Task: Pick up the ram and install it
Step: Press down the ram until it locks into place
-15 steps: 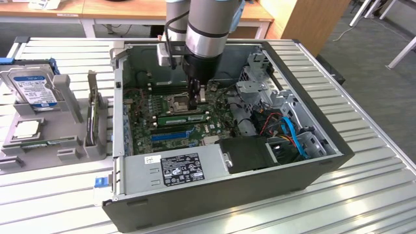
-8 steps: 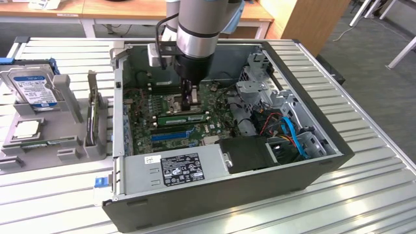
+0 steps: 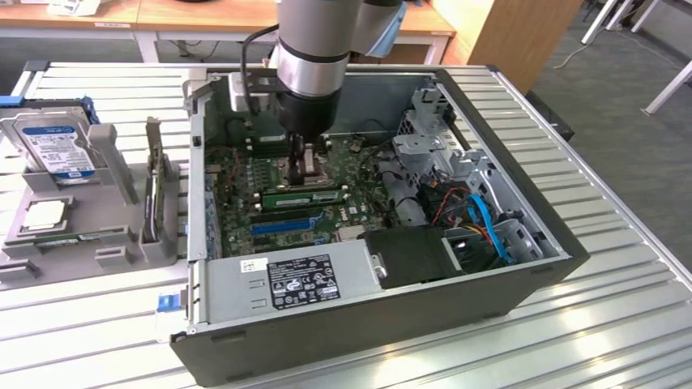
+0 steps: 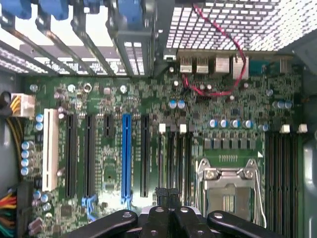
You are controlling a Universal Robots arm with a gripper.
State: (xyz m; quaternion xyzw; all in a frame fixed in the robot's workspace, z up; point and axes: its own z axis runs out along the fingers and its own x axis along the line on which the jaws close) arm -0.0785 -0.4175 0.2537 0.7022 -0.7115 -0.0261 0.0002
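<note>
Inside the open computer case (image 3: 540, 243), a long green ram stick (image 3: 305, 196) with black chips stands on edge in a slot of the motherboard (image 3: 243, 182). It sits beside the processor socket (image 3: 311, 168). My gripper (image 3: 304, 162) hangs low over that socket, just beyond the ram, with its jaws shut and nothing between them. In the wrist view the black fingertips (image 4: 174, 193) press together over the board. The black memory slots (image 4: 176, 158) run ahead of them, and the open socket (image 4: 228, 191) lies alongside.
A grey parts tray (image 3: 119, 251) at the exterior view's left holds a hard drive (image 3: 57, 146), a square processor chip (image 3: 44, 215) and a thin green strip (image 3: 84, 237). The power supply (image 3: 287, 279), drive cage (image 3: 433, 154) and coloured cables (image 3: 481, 219) crowd the case.
</note>
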